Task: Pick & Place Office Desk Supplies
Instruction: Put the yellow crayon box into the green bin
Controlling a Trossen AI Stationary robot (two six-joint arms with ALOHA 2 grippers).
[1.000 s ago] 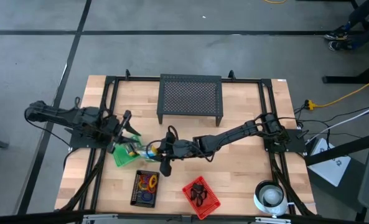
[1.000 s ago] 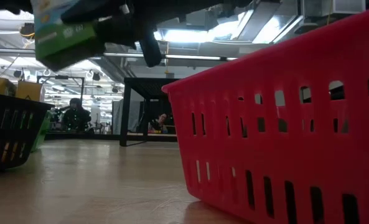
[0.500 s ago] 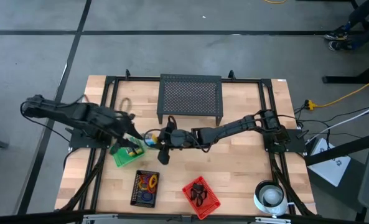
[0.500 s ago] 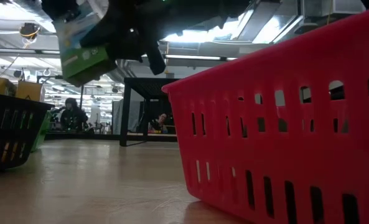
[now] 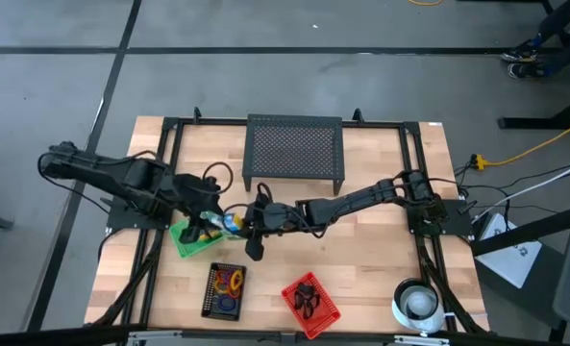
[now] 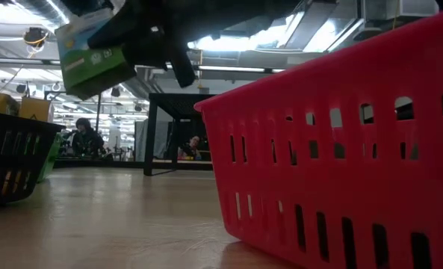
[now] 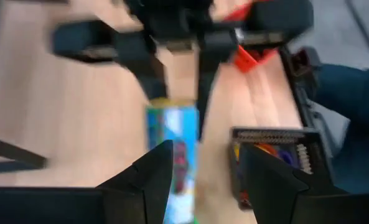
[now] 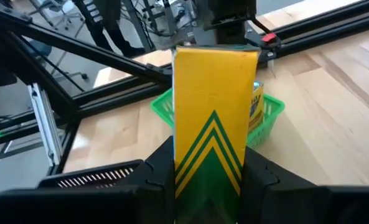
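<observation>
- Left of centre in the high view, a yellow-and-green crayon box (image 5: 229, 222) is hanging above the table, clamped in the right gripper (image 5: 238, 223); in the right wrist view the box (image 8: 214, 127) is standing upright between that gripper's two dark fingers (image 8: 160, 163), pressed on both sides.
- In the low view the same box (image 6: 92, 54) is showing at upper left, tilted, well off the tabletop.
- Just left of it the left gripper (image 5: 210, 217) is hovering with its jaws spread apart and the box's end between them; in the left wrist view its fingers (image 7: 149, 176) are framing the box (image 7: 173, 155) without touching it.
- Below both grippers a green basket (image 5: 190, 240) is sitting on the wooden table (image 5: 381, 250); more yellow boxes are lying inside it.
- Lower, a black tray (image 5: 225, 290) is holding orange, purple and yellow rings (image 5: 231, 282).
- To its right a red basket (image 5: 310, 300) is holding black clips (image 5: 307, 295); it is filling the right of the low view.
- At top centre a black mesh stand (image 5: 295, 152) is standing well apart.
- At lower right a white roll (image 5: 418, 303) is sitting at the table edge.
</observation>
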